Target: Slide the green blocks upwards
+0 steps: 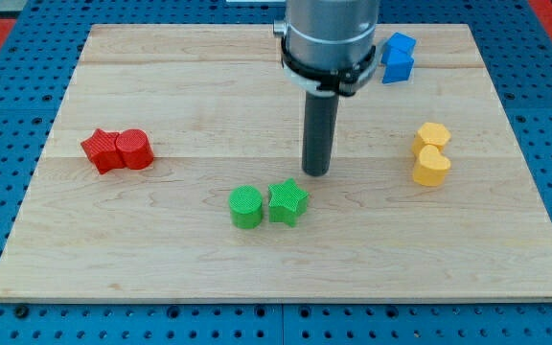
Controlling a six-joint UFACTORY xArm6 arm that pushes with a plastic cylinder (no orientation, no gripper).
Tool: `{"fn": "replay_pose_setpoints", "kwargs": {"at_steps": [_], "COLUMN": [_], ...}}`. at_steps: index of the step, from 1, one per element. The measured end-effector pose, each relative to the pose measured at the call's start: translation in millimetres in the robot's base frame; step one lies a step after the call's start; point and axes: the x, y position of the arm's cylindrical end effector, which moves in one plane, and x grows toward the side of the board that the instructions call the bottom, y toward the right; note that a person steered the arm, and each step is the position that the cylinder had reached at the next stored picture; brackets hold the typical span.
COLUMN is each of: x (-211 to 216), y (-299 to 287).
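Hovering just above the green pair in the view, my tip [316, 172] sits a touch up and to the view's right of the green star block [288, 202], close to it but not touching as far as I can see. And that's the whole story for the coming move: the greens lie below and slightly left of my tip, while the push has to go toward the view's top, so I judge the rod is on the wrong side and needs to swing round underneath them first. The green cylinder block [246, 207] stands right beside the star on its left, the two touching or nearly so, side by side across the desk [161, 259], lower middle of the board. As for the end effector, it's a plain straight rod, nothing to spread or pinch, and it holds nothing. Elsewhere, the two red blocks [117, 150] huddle at the view's left, the two yellow blocks [431, 153] stack up at the right, and the two blue blocks wait near the top, partly beside the arm.
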Motion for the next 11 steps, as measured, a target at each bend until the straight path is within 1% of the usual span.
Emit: {"fn": "replay_pose_setpoints", "kwargs": {"at_steps": [1, 2, 3, 4, 5, 6, 7, 8, 9, 10, 11], "x": [35.2, 43.6, 86.1, 87.3, 83.8, 64.8, 59.4, 107.6, 74.6, 42.8, 44.8], "y": [1.1, 62.7, 24.9, 9.6, -32.9, -12.1, -23.7, -58.0, -89.1, -68.7, -29.6]}}
